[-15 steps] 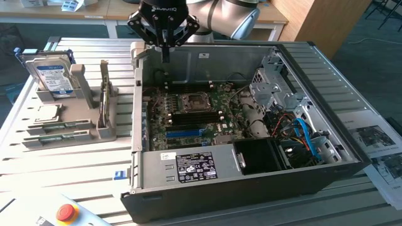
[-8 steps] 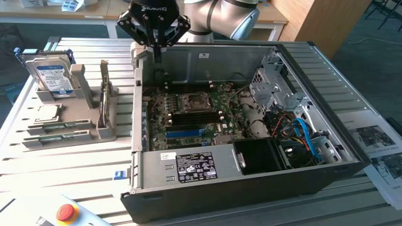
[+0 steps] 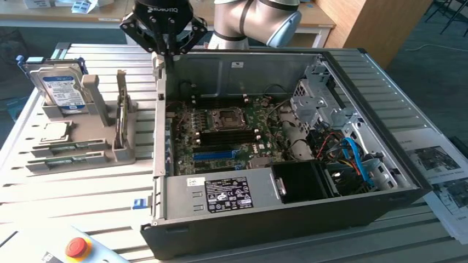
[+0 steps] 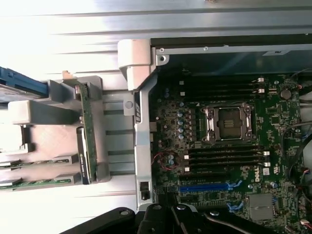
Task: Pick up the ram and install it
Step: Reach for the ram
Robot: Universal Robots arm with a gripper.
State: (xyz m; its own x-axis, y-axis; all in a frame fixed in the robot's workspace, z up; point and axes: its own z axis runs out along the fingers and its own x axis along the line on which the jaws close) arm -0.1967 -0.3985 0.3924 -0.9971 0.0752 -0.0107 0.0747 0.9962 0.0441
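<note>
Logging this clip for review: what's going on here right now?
The robot arm's gripper hangs with its jaws shut, nothing visibly held, above the open computer case at the wall facing the grey parts holder. The ram stands on edge in that holder, untouched, outside the case.

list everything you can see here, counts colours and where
case: one, black, open, centre
motherboard: one, green, inside case
rack: one, grey, exterior view's left of case
ram: two, green, on edge in rack
hard drive: one, blue label, upright in rack
processor: one, silver, flat on rack
button: one, red, near corner
papers: some, white, exterior view's right
arm: one, grey, behind case
hand: one, black, shut, empty, above case's wall
</note>
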